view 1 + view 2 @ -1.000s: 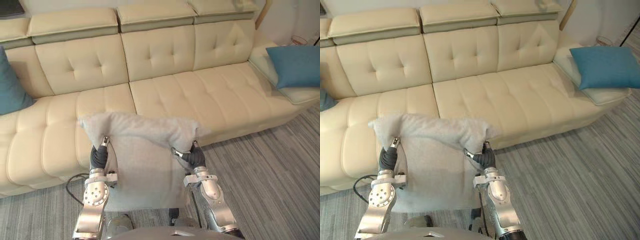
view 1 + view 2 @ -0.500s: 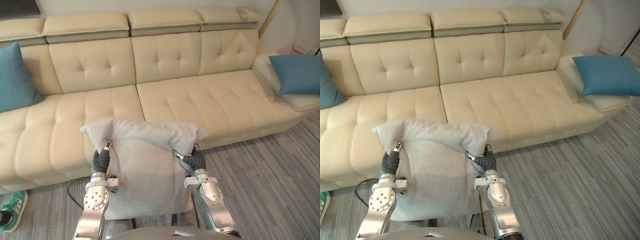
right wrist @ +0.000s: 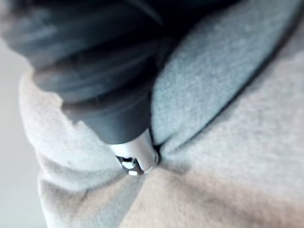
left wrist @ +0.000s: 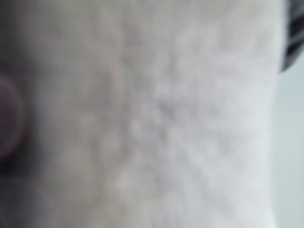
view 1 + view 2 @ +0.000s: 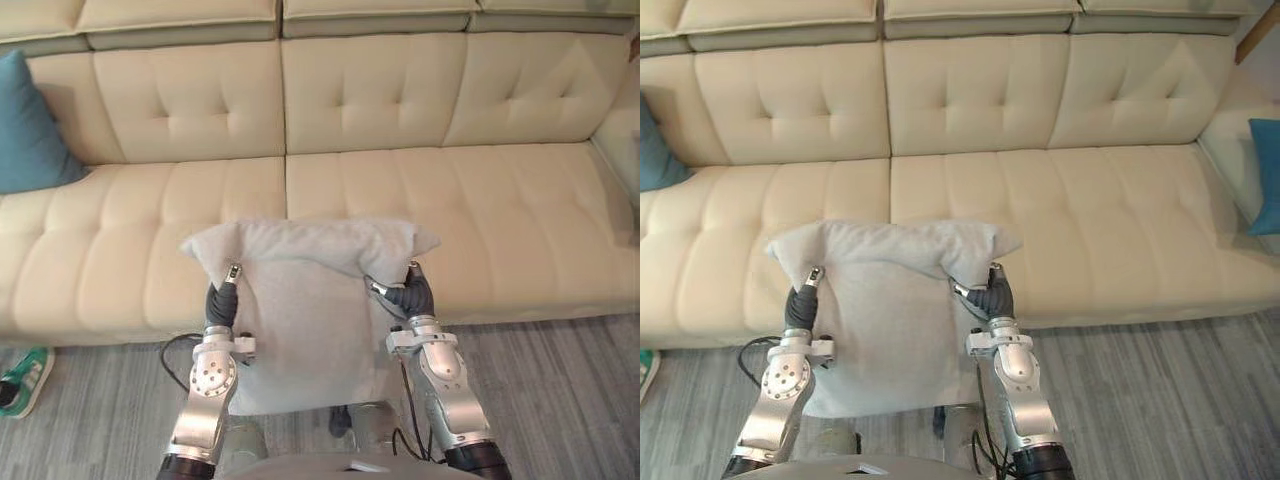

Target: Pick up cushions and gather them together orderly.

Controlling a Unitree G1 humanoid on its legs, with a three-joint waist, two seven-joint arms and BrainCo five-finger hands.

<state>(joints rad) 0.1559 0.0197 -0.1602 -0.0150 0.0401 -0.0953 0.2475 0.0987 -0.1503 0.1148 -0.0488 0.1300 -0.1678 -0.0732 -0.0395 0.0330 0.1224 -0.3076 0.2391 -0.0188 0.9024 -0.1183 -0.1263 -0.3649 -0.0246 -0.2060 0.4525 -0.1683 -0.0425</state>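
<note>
Holding a soft grey square fabric cushion up in front of a cream tufted leather sofa.
The cushion hung upright between the two hands, its face towards the robot and its top edge crosswise, parallel to the sofa front; being nearly square, it showed no clear long axis. The right hand pinched one side edge, its thumb sunk into bunched fabric. The left hand lay against the other side, its grip impossible to tell. The cushion looked light, yielding and prone to sag, so both side edges near the top seemed the best hold.

Cream tufted sofa, grey striped carpet, green shoe alongside.
</note>
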